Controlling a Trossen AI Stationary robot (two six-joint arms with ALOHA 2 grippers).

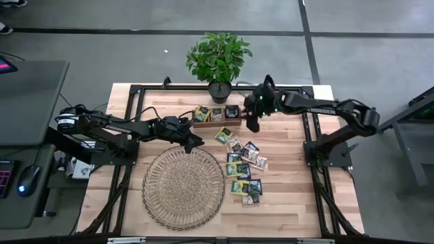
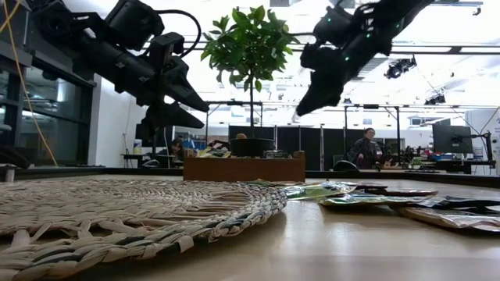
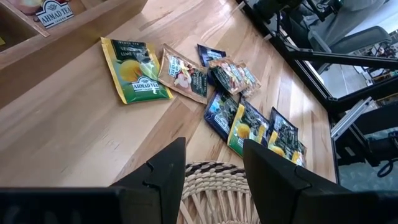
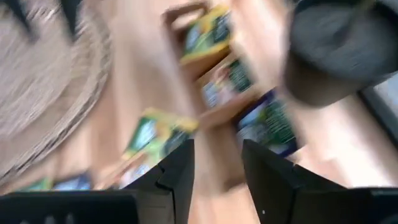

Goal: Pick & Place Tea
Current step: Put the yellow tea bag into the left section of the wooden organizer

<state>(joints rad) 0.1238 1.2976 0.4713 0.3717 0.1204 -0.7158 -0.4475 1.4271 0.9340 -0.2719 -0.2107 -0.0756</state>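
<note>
Though unseen from above, person (image 2: 365,148) behind sachets (image 2: 367,198).

- Grey floor (image 1: 135,54) crossed by dark lines
- Bright ceiling lights (image 2: 461,23) overhead
- Tall window (image 2: 47,117) at one side
- A person (image 2: 366,148) seated among monitors beyond
</note>
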